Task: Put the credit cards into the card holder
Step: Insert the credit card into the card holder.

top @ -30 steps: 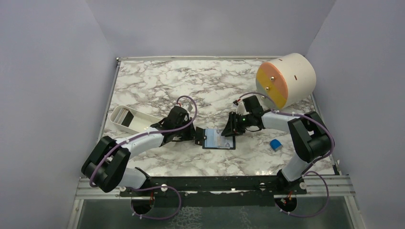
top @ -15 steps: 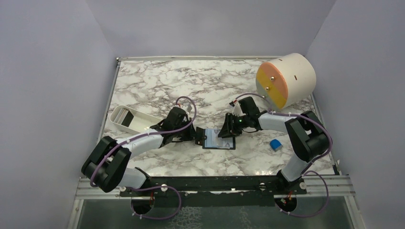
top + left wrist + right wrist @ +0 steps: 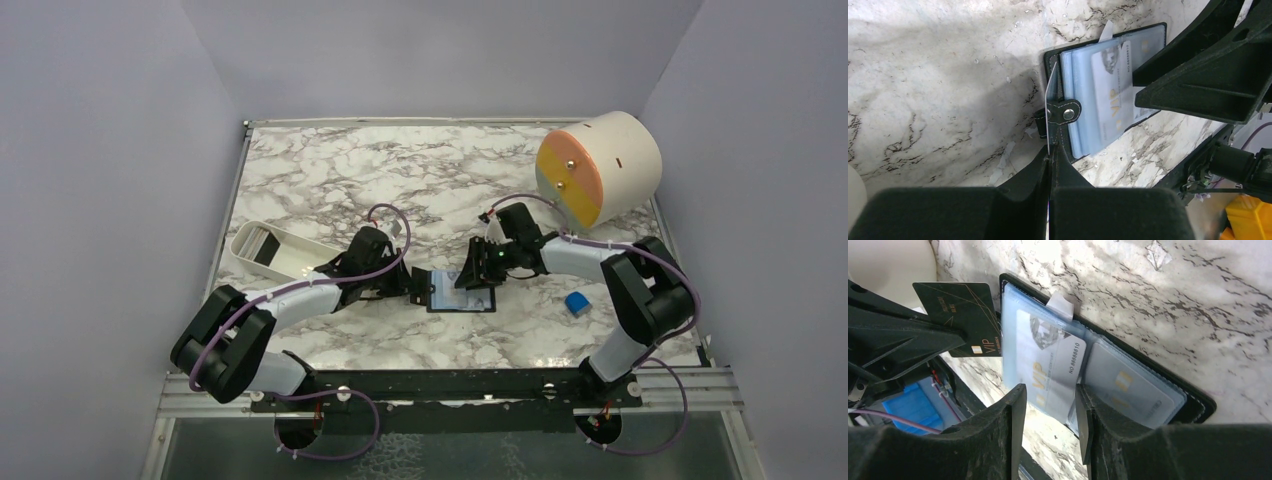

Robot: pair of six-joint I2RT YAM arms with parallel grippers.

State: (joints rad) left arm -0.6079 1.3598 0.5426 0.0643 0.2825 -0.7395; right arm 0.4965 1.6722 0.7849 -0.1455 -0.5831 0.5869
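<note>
Marble tabletop [image 3: 400,170]: black card [image 3: 960,315] is clamped by left gripper [image 3: 1050,155]; right gripper [image 3: 1050,395] has been widened, silver VIP card [image 3: 1048,360] seemingly seated in card holder [image 3: 1052,57].

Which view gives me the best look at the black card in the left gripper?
Right wrist: the black card faces that camera, gold print visible, pinched by the left gripper. Left wrist sees only its thin edge, next to the holder. Top view is too far to make it out.
</note>
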